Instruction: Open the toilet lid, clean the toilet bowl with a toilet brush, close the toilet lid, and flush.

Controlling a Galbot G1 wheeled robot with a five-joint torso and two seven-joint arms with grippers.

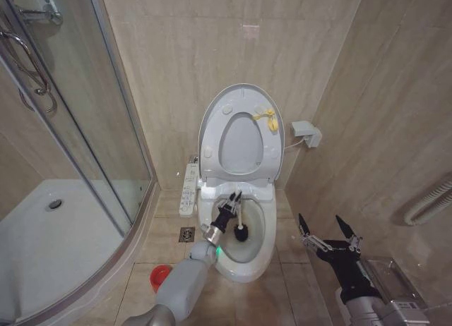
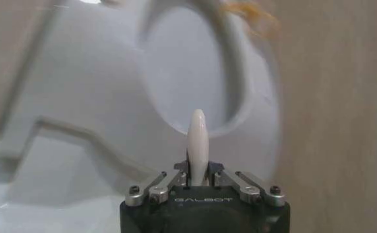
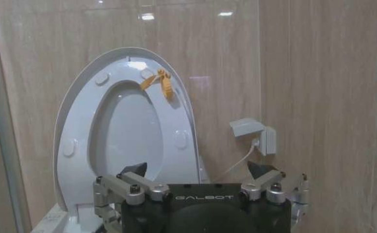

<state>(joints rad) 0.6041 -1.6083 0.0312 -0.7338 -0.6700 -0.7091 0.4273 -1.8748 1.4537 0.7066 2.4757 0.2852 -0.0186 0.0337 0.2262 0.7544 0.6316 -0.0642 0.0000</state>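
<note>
**Ana:** Head view first: where is everything?

**Ben:** The toilet lid [image 1: 212, 121] stands raised against the far wall with the seat ring folded up in front of it, a yellow loop tag [image 1: 267, 118] near its top. Below, the toilet bowl [image 1: 265, 259] lies open. The left gripper [image 1: 229, 209] is over the bowl, clamped on the white handle of the toilet brush [image 1: 241, 232], whose dark head sits down inside the basin. A red holder [image 1: 161, 275] stands on the floor, left of the bowl.

**Ana:** And the other arm?

**Ben:** The right gripper [image 1: 328, 228] waits to the right of the bowl, fingers spread apart, holding nothing.

**Ana:** Left wrist view?

**Ben:** The left gripper [image 2: 200, 175] pinches the handle near its upper end, and the stick's rounded tip pokes out beyond the fingers, with the raised lid behind it.

**Ana:** How would you expect that brush to handle?

**Ben:** Light and thin, I'd say, so the smooth stick may twist or slip in the fingers when the bristles drag. A grip nearer the head gives firmer scrubbing.

**Ana:** Right wrist view?

**Ben:** The right gripper [image 3: 201, 177] faces the upright lid [image 3: 75, 111], fingers apart. The lid looks glossy and slippery, and the tag seems the sensible place to pull it down.
</note>
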